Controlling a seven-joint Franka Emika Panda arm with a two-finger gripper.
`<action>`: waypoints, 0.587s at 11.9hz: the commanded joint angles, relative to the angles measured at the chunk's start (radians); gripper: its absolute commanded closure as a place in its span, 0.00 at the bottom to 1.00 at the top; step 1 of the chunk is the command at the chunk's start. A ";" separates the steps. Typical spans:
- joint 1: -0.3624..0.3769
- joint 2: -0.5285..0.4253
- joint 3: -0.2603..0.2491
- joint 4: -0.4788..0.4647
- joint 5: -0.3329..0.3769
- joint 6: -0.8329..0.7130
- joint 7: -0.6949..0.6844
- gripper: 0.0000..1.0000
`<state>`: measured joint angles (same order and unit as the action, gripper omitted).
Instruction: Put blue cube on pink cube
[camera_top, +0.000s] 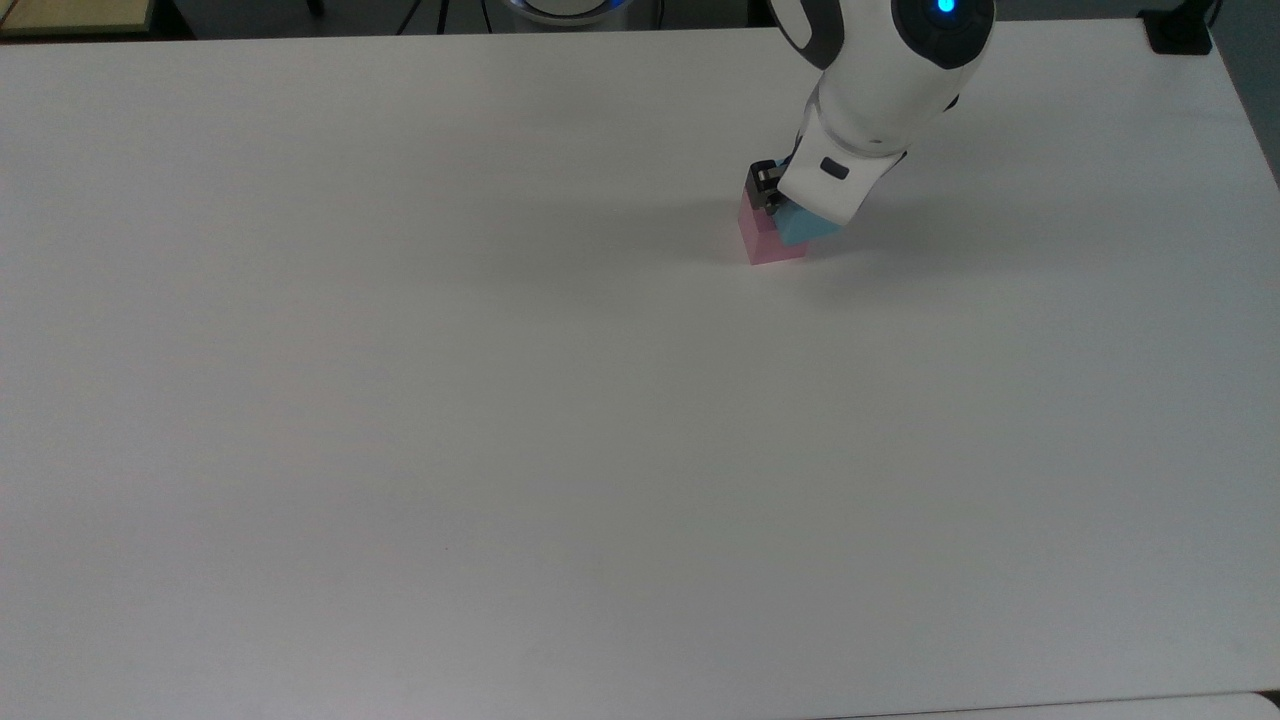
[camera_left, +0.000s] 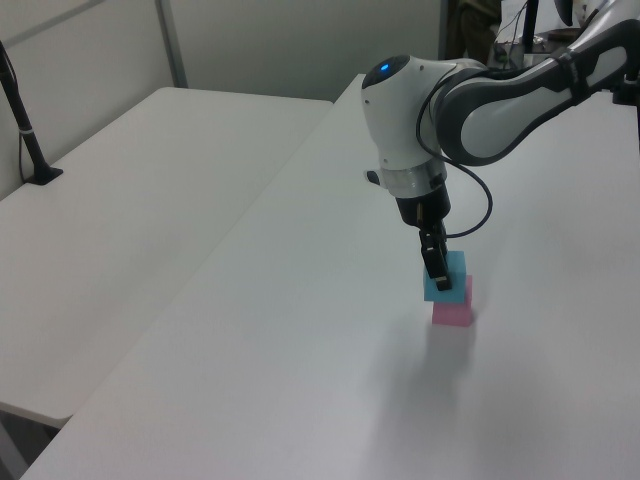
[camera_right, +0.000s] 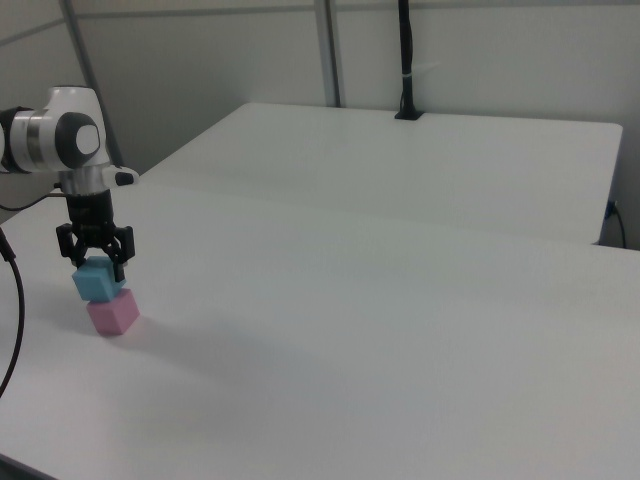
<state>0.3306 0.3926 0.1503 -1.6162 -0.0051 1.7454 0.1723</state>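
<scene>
A big white table (camera_top: 400, 400) is bare at its near edge. Close to the far edge sits the pink cube (camera_left: 452, 312). The blue cube (camera_right: 97, 282) rests on top of it. The gripper (camera_right: 94, 262) reaches down with its fingers opening at the blue cube's sides. Past it stands another white table (camera_left: 150, 180), then grey walls (camera_right: 200, 70).

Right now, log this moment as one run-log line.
gripper: opening around blue cube | blue cube: resting on pink cube | release: under way
</scene>
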 joint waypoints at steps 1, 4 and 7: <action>0.005 0.005 -0.014 0.009 -0.010 -0.044 0.013 0.00; 0.001 -0.018 -0.020 0.016 -0.004 -0.090 0.013 0.00; -0.008 -0.077 -0.037 0.016 -0.001 -0.144 0.000 0.00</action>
<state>0.3202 0.3760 0.1365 -1.5952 -0.0051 1.6580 0.1723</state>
